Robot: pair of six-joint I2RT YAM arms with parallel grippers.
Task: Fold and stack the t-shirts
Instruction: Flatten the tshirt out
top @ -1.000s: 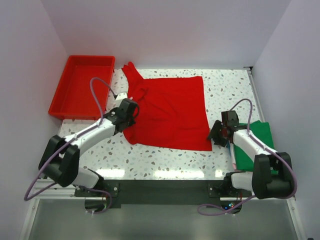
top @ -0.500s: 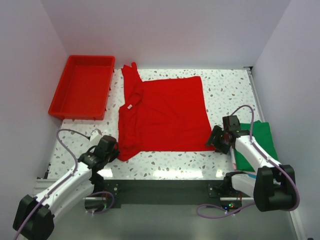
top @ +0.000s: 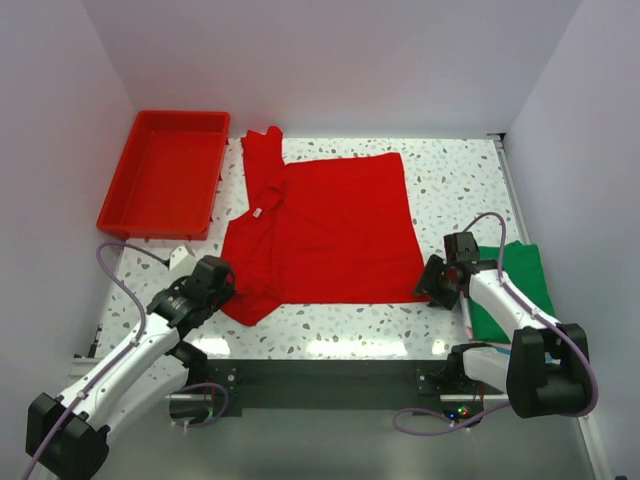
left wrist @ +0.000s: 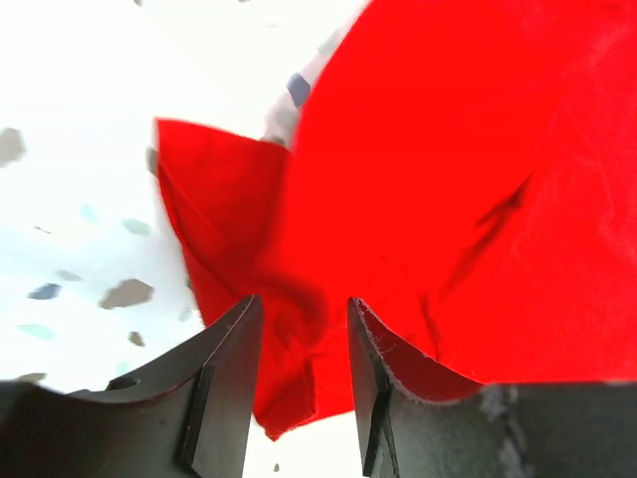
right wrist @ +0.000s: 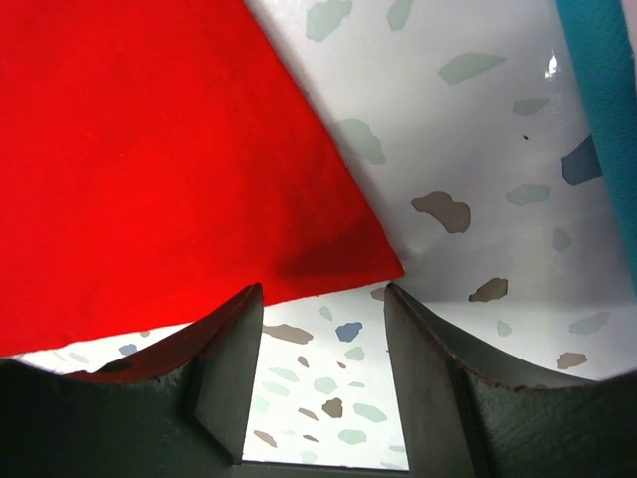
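Folding of the red t-shirt (top: 330, 225) looks barely begun, since it lies spread across the middle of the worktop (top: 455, 170), with left fingers (left wrist: 224, 388) and right fingers (right wrist: 224, 368) spread, gripping nothing, over its near corners, and a folded green t-shirt (top: 515, 290) at the right edge.

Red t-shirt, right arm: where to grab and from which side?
Its near-right corner, coming in low from the right. The red t-shirt lies flat there, its corner a free point on bare table ahead of the open right tool, so one finger can likely slide under.
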